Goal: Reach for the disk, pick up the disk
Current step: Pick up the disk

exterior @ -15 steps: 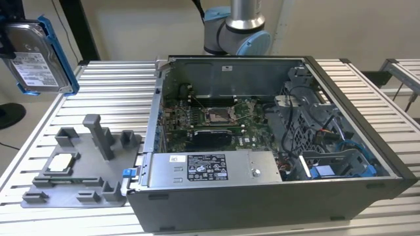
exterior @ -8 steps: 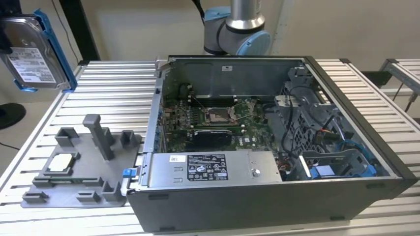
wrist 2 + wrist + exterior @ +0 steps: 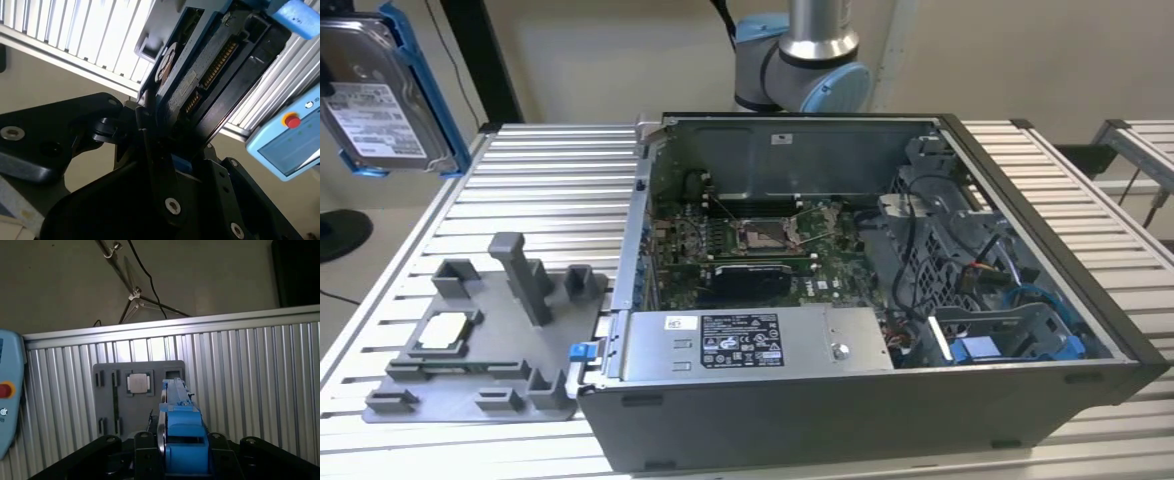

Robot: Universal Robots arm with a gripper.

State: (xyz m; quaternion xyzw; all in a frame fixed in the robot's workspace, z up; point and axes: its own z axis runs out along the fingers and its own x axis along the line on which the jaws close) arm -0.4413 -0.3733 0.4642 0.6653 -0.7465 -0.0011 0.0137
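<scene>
The disk (image 3: 380, 90), silver-grey with a white label in a bright blue carrier, hangs high in the air at the exterior view's far left, beyond the table's edge. In both wrist views my gripper (image 3: 160, 145) (image 3: 182, 440) is shut on it. The black fingers (image 3: 155, 165) clamp the disk's edge (image 3: 200, 75), with its connector row facing the camera. In the first wrist view the blue carrier (image 3: 180, 420) shows edge-on between the fingers, above the grey fixture.
An open computer case (image 3: 854, 400) stands on the slatted metal table (image 3: 547, 200). Beside it lies a grey fixture plate (image 3: 480, 340) (image 3: 107, 405) with a small silver chip (image 3: 139, 384). A pale blue pendant (image 3: 290, 140) with a red button is close by. The arm's base (image 3: 801, 50) is behind the case.
</scene>
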